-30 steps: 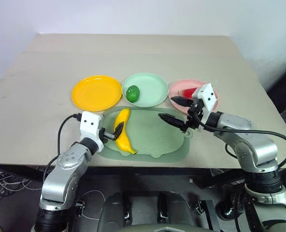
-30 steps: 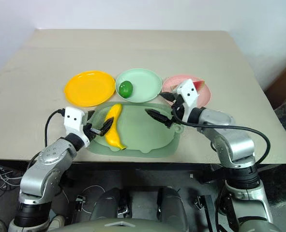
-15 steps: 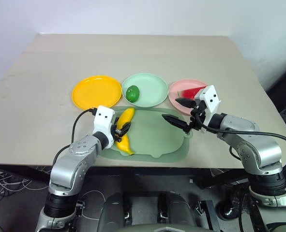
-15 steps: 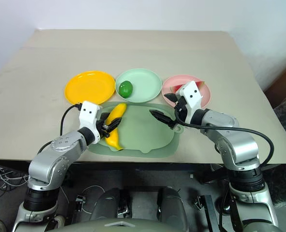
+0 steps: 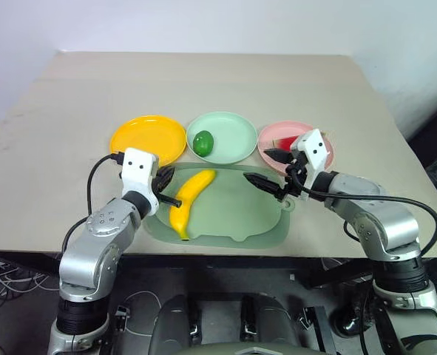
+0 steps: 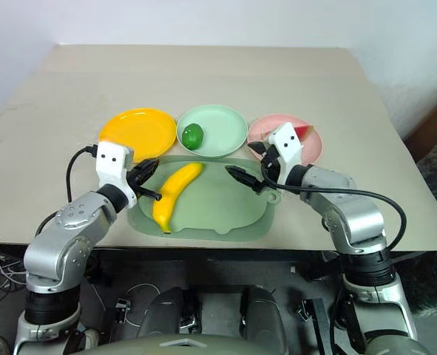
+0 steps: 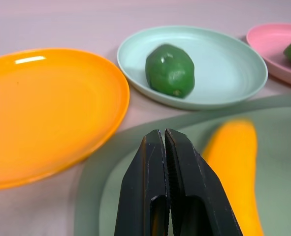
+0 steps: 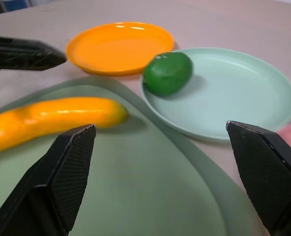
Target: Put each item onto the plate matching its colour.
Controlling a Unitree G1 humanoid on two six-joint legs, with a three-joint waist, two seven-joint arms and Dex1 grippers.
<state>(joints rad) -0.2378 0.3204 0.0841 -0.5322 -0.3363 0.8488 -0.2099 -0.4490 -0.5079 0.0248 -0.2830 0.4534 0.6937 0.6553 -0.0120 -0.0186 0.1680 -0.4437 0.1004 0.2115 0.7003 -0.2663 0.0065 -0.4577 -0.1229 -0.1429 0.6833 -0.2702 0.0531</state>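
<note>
Table [image 5: 70,133]: beige top carrying all items.
Tray [image 5: 240,214]: pale-green, landmark, at the table's near edge.
Yellow-orange plate [image 5: 148,139]: beyond the tray's left end, bare.
Mint-green plate [image 5: 229,137]: beyond the tray's middle, holds the dark-green fruit [image 5: 202,142].
Pink plate [image 5: 277,137]: beyond the tray's right end, holds the watermelon wedge [image 5: 286,141].
Banana [image 5: 190,202]: lying on the tray's left half.
Left gripper [image 5: 166,186]: fingers closed on nothing, over the tray's left edge, beside the banana.
Right gripper [image 5: 268,170]: fingers spread wide, over the tray's right end.

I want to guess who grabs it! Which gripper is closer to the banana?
Left. The left gripper, shut and empty, sits right beside the banana on the tray. The right gripper is open over the tray's far side, farther away.
</note>
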